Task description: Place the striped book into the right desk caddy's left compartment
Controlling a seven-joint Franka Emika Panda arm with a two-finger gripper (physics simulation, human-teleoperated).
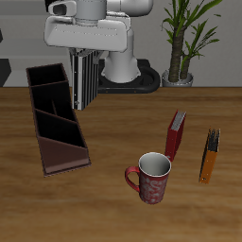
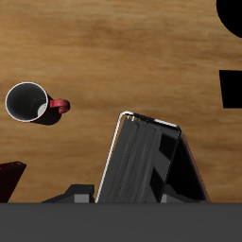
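Note:
My gripper [image 1: 83, 59] is shut on the striped book [image 1: 86, 83], a thin book with grey and black stripes, and holds it upright. The book hangs over the back part of the right desk caddy [image 1: 63, 163], a long dark brown box with black inside and dividers. The book's lower edge is about level with the caddy's rim. In the wrist view the striped book [image 2: 137, 163] fills the space between my fingers [image 2: 76, 197], with the caddy's black inside [image 2: 192, 178] just beside it.
A red patterned mug [image 1: 151, 178] stands near the table's front edge and also shows in the wrist view [image 2: 26, 102]. A red book [image 1: 176, 134] and an orange book [image 1: 210, 155] stand upright beyond the mug. A potted plant [image 1: 180, 47] stands at the back.

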